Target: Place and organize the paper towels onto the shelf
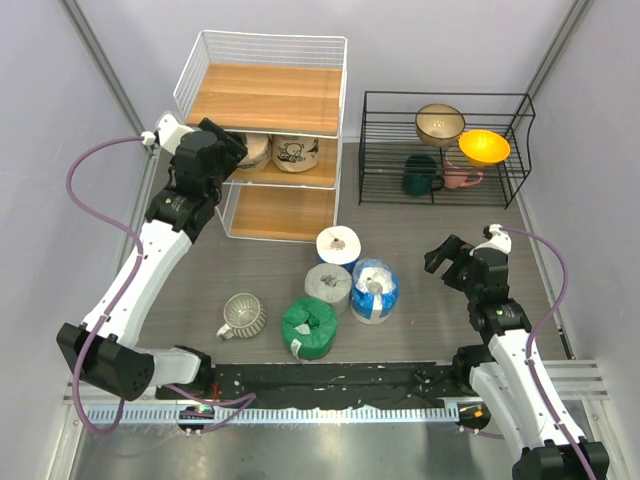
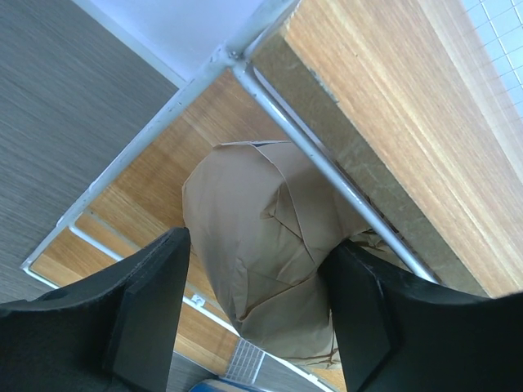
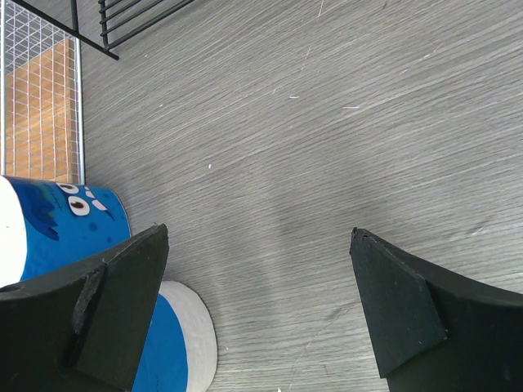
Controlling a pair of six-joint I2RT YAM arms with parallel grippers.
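Note:
The white wire shelf (image 1: 265, 100) stands at the back left. Two tan paper towel rolls sit on its middle board, one on the left (image 1: 252, 152) and one on the right (image 1: 297, 152). My left gripper (image 1: 228, 143) reaches into that tier, and in the left wrist view my left gripper (image 2: 261, 245) is open around the left tan roll (image 2: 245, 204), which rests on the board. White-blue (image 1: 338, 245), grey (image 1: 328, 285), blue-white (image 1: 374, 290) and green (image 1: 309, 327) rolls stand on the table. My right gripper (image 1: 445, 255) is open and empty, right of them, above bare table in the right wrist view (image 3: 257, 237).
A ribbed pale mug (image 1: 243, 315) lies left of the green roll. A low black wire rack (image 1: 445, 100) at the back right holds bowls and mugs. Blue and white rolls (image 3: 73, 220) show at the left of the right wrist view. A black strip (image 1: 330, 378) runs along the near edge.

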